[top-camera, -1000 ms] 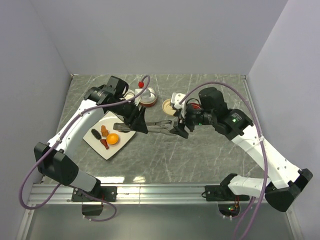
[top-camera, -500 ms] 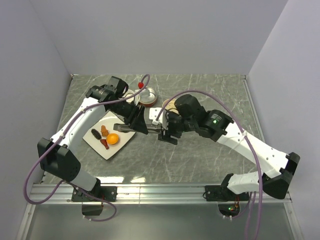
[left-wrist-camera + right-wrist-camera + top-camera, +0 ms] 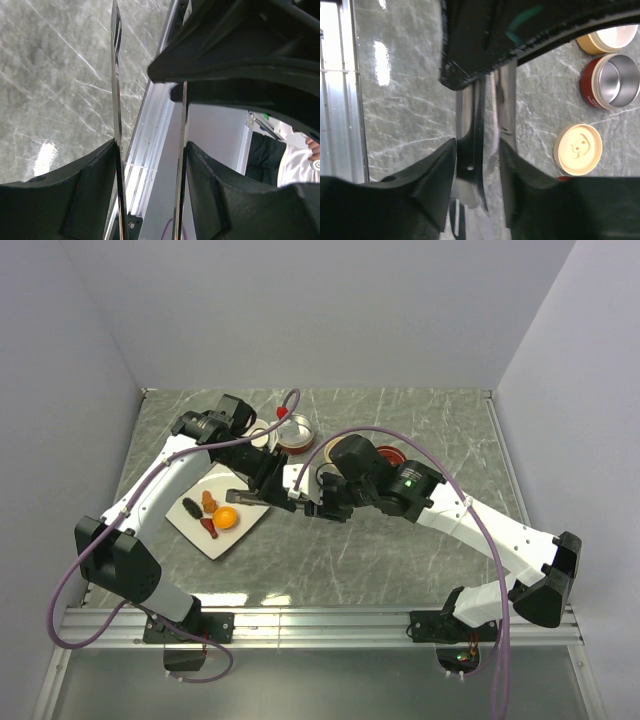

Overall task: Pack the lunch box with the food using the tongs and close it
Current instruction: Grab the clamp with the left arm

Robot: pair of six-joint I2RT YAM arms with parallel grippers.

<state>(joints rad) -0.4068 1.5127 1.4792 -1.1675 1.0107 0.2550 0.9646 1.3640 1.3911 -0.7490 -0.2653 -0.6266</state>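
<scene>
The silver tongs (image 3: pixel 250 497) hang level over the table, tips above the white plate's (image 3: pixel 190 537) right corner. My left gripper (image 3: pixel 272 488) is shut on them: its fingers press both thin arms (image 3: pixel 116 125) from outside. My right gripper (image 3: pixel 312 506) is shut on the tongs' joined end (image 3: pixel 470 150). The food lies on the plate: an orange ball (image 3: pixel 226 517), a dark brown oblong (image 3: pixel 190 507) and orange-red wedges (image 3: pixel 208 501). The lunch box's dark red tub (image 3: pixel 610 82) stands open beside the cream tub (image 3: pixel 607 40) and the cream lid (image 3: pixel 578 149).
The dark red tub (image 3: pixel 296 432) stands at the back behind my left gripper. A red lid (image 3: pixel 391 454) peeks out behind my right arm. An aluminium rail (image 3: pixel 320 618) runs along the near edge. Grey walls close in the left, back and right.
My right gripper has slid left to the tongs' joined end and its jaws have narrowed onto it. My left gripper has held its place on the tongs.
</scene>
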